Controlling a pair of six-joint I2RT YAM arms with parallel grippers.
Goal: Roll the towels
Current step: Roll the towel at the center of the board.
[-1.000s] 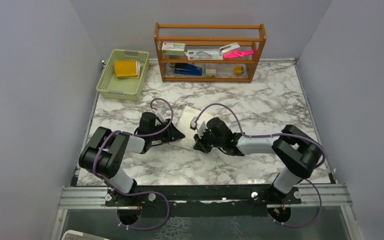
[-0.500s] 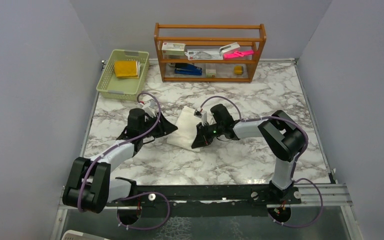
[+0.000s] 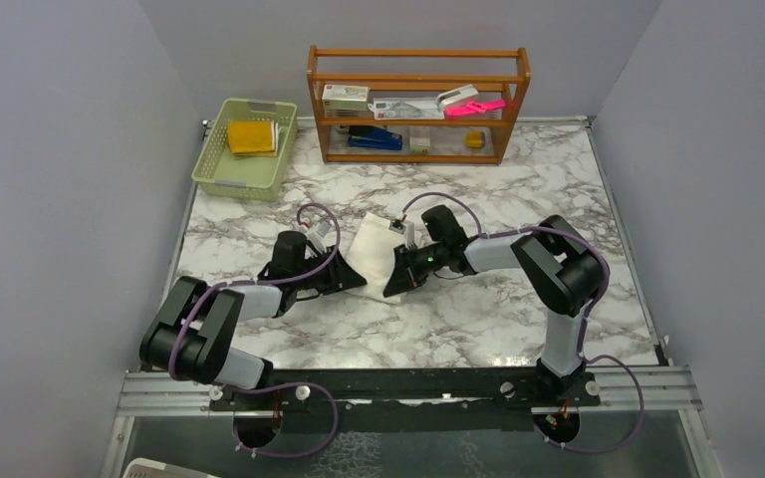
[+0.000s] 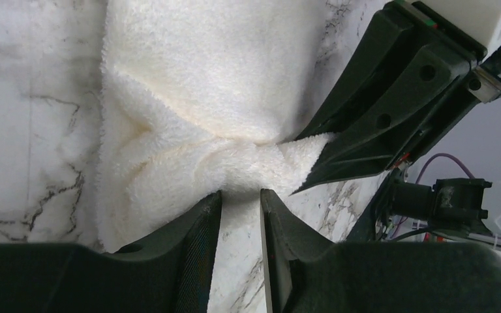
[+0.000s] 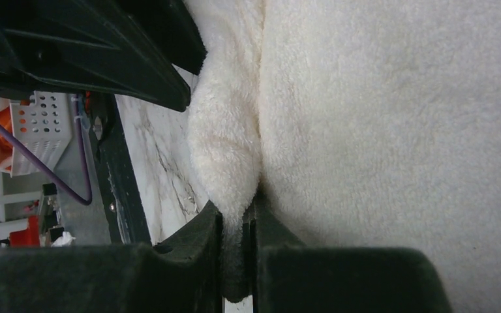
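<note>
The cream-white towel (image 3: 371,254) lies bunched on the marble table between both grippers. My right gripper (image 3: 395,286) is shut on a fold at its near edge; the right wrist view shows the fold (image 5: 225,150) pinched between the jaws (image 5: 239,208). My left gripper (image 3: 355,283) is at the towel's near left corner. In the left wrist view its jaws (image 4: 241,193) stand narrowly apart, tips touching the towel (image 4: 222,78), with marble showing between them. The mustard-yellow towel (image 3: 252,136) lies in the green basket.
The green plastic basket (image 3: 221,179) stands at the back left. A wooden shelf (image 3: 418,55) with stationery stands at the back centre. The two grippers are close together, with the right gripper's finger (image 4: 391,111) just beside the left one.
The left gripper drew back to the left and away from the towel, then came back to its near left corner. The right gripper kept its hold and hardly moved.
</note>
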